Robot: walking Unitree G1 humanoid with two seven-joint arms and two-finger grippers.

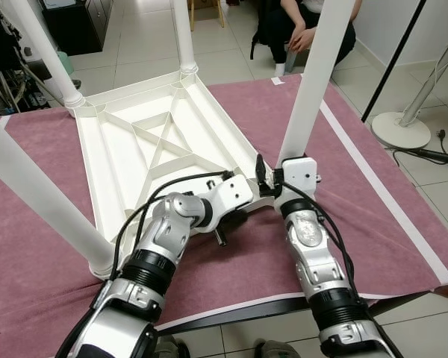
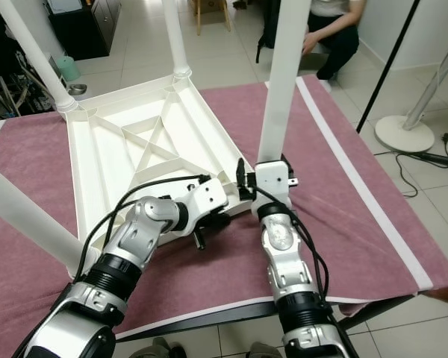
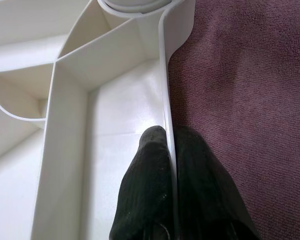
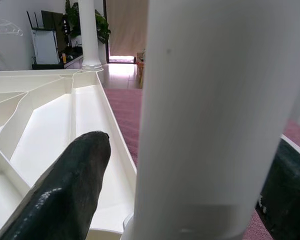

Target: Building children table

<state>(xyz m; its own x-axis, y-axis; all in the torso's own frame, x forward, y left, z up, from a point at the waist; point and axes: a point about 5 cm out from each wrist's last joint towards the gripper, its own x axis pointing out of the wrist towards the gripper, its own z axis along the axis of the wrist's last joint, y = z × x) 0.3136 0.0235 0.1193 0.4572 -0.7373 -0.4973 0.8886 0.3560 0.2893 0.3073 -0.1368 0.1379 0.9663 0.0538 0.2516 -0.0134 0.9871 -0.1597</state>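
Note:
A white plastic table top (image 1: 134, 149) lies upside down on a maroon cloth (image 1: 373, 224). White legs stand at its far left corner (image 1: 45, 52), far corner (image 1: 183, 33) and near left corner (image 1: 37, 194). A fourth leg (image 1: 313, 82) rises from the near right corner, leaning slightly. My right gripper (image 1: 280, 175) is open around this leg just above its base, with the leg (image 4: 210, 100) between the two fingers (image 4: 65, 195). My left gripper (image 3: 171, 150) is shut on the table top's rim (image 3: 165, 75) beside that corner, one finger on each side of the wall.
The cloth-covered work surface ends just in front of me and at the right, marked by a white stripe (image 1: 373, 179). A person (image 1: 306, 30) crouches on the tiled floor beyond. A stand with a round base (image 1: 403, 127), a black pole (image 1: 392, 67) and a cable (image 1: 433, 155) are at right.

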